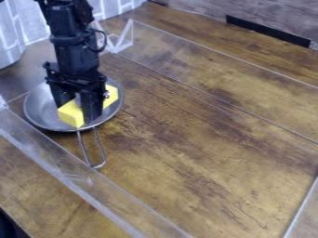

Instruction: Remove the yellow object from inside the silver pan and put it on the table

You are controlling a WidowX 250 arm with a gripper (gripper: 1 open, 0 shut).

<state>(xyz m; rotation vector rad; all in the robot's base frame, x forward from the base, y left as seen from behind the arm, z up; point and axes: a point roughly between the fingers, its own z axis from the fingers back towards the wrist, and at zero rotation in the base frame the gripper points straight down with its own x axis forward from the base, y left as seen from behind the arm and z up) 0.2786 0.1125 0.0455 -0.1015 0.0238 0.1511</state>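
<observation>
A pale tiled wall (19, 23) stands behind, and glossy clear strips (187, 84) catch bright light.

The middle of the yellow object (76, 113) is covered by the gripper (77, 110), so its label cannot be made out, and whether the block is lifted clear of the silver pan (41, 110) cannot be told. Part of the pan's floor is hidden behind the fingers (62, 98). The arm is cut off by the upper edge. The table (211, 139) is cropped on all sides but the back. A clear plastic item (121, 39) behind the arm is partly hidden.
</observation>
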